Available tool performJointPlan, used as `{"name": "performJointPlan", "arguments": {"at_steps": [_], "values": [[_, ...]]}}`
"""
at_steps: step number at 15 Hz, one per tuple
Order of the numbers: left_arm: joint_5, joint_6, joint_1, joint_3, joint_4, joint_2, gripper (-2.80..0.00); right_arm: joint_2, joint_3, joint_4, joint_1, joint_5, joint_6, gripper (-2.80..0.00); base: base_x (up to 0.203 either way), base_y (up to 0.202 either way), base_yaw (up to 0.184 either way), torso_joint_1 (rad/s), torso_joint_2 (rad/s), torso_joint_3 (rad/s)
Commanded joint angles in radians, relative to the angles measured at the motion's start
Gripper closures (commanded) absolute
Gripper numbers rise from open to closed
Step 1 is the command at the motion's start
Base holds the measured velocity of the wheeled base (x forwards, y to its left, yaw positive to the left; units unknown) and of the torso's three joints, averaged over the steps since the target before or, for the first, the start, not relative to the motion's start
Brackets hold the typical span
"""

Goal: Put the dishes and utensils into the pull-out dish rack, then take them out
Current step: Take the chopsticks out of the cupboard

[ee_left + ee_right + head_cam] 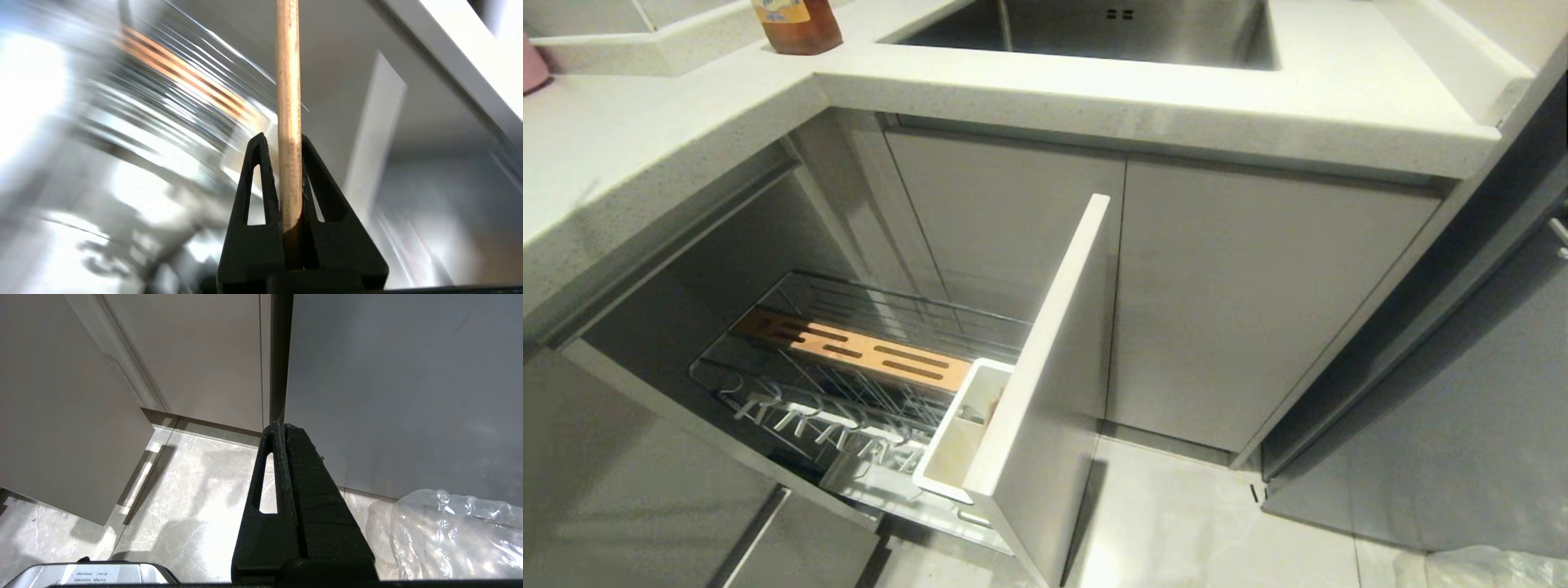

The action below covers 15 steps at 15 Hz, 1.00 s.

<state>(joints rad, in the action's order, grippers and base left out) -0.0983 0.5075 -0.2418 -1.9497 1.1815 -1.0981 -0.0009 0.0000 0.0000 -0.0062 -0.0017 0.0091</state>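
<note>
Light wood chopsticks [288, 102] clamped between the black fingers [257, 179] of the left gripper [289, 143], sticking straight out past the tips; looks like one stick, can't tell if two. Background in left wrist view is smeared, only chrome wire and an orange-wood streak readable. Right gripper [282, 428] closed on nothing, parked low above the pale tile floor [184, 490], beside crinkled clear plastic [449, 531]. Neither arm shows in head view. Pull-out dish rack [849, 384] stands pulled out under the bench [1258, 90]: grey front panel [1045, 392] nearest, white utensil box [964, 433] just behind it, then wire prongs and slotted wood strip [858, 347]. No dishes visible in rack. Sink [1111, 28] and amber bottle [796, 24] farthest, on the bench.
</note>
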Motion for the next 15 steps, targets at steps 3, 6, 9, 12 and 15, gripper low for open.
{"name": "performJointPlan", "arguments": {"at_steps": [3, 6, 9, 12, 15], "values": [[-0.125, -0.095, 0.478, 0.084, -0.146, 0.008, 0.0, 0.001, 0.0, 0.0, 0.0, 0.0, 0.0, 0.0, 0.0, 0.0, 0.0, 0.0, 0.0, 0.0], [-0.164, -0.14, 0.705, 0.169, -0.317, -0.059, 0.0, 0.001, 0.0, 0.0, 0.0, 0.0, 0.0, 0.0, 0.0, 0.0, 0.0, 0.0, 0.0, 0.0], [-0.169, -0.084, 0.786, 0.196, -0.346, -0.135, 0.0, 0.001, 0.0, 0.0, 0.0, 0.0, 0.0, 0.0, 0.0, 0.0, 0.0, 0.0, 0.0, 0.0], [-0.153, -0.067, 0.843, 0.178, -0.346, -0.21, 0.0, 0.001, 0.0, 0.0, 0.0, 0.0, 0.0, 0.0, 0.0, 0.0, 0.0, 0.0, 0.0, 0.0], [-0.133, -0.063, 0.862, 0.172, -0.345, -0.231, 0.0, 0.001, 0.0, 0.0, 0.0, 0.0, 0.0, 0.0, 0.0, 0.0, 0.0, 0.0, 0.0, 0.0]]}}
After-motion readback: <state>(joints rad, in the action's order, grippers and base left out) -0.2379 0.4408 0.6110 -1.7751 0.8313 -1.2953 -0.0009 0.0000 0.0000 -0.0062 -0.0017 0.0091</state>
